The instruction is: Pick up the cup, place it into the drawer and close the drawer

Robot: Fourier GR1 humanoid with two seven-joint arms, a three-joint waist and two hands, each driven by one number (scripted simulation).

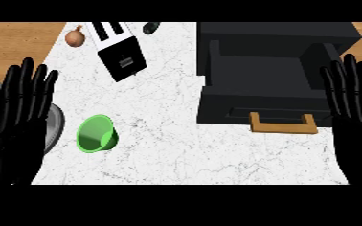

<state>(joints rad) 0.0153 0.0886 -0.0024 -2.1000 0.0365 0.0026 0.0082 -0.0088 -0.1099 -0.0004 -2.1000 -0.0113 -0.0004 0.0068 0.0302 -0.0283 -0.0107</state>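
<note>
A green cup [96, 133] lies on its side on the white marble counter [163, 143], lower left, its mouth facing the upper left. A black drawer [258, 84] stands pulled open at the right, its inside showing dark, with a tan wooden handle [283, 124] on its front. My left hand [23, 110] rests open at the left edge, fingers up, just left of the cup and apart from it. At the right edge my right hand [345, 96] is likewise open with fingers up, beside the drawer's right side.
A black and white toaster [120, 50] stands at the back left with a brown onion [75, 36] beside it. A small dark object [151, 28] lies at the back edge. A grey plate rim [55, 124] shows under my left hand. Wood floor [25, 38] lies beyond the counter's left edge.
</note>
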